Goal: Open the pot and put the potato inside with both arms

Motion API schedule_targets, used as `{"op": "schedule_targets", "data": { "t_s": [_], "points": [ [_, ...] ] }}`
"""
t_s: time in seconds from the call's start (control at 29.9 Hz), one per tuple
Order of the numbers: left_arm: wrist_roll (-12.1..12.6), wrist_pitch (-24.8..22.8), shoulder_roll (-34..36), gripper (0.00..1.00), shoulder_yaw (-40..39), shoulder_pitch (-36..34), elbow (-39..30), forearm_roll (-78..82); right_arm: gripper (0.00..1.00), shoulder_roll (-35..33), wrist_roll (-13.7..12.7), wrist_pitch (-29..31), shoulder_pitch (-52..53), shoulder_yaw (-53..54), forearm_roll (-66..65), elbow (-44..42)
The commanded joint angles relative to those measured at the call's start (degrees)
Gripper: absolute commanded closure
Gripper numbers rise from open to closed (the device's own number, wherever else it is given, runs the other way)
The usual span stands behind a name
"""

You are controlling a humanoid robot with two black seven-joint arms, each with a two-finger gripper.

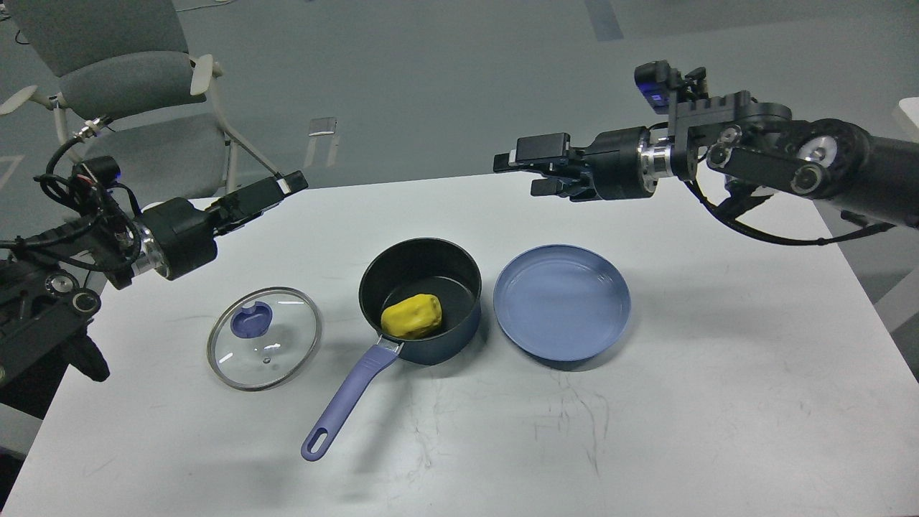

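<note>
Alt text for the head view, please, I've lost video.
The potato lies inside the open pot; its glass lid rests on the table to the left. Both grippers, left and right, hover empty.

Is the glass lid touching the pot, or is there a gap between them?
Apart. The head view shows a strip of bare white table between the glass lid and the pot; the lid lies flat to the pot's left.
</note>
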Motion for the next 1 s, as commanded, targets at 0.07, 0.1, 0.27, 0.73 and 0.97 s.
{"op": "schedule_targets", "data": {
  "t_s": [0.07,0.1,0.27,0.73,0.97],
  "points": [
    [0.0,-2.16,0.06,0.04,0.1,-1.77,-1.52,0.0,0.04,-5.88,0.0,0.01,-10.48,12.15,0.08,-0.23],
    [0.0,-2.51,0.06,0.04,0.1,-2.03,-2.22,0.09,0.04,-7.37,0.0,0.01,-13.19,15.56,0.51,-0.23],
    [0.0,-2.6,0.24,0.04,0.19,-3.52,-4.69,1.49,0.04,-10.55,0.0,0.01,-22.77,26.29,4.28,-0.84],
    [0.0,-8.67,-6.96,0.04,4.57,-16.35,-6.27,33.82,0.04,-12.39,0.0,0.01,-31.76,33.52,7.9,-2.08],
    [0.0,-8.49,-13.64,0.04,18.55,-28.57,-5.92,40.26,0.04,-12.4,0.0,0.01,-32.02,33.7,7.9,-2.08]
  ]
}}
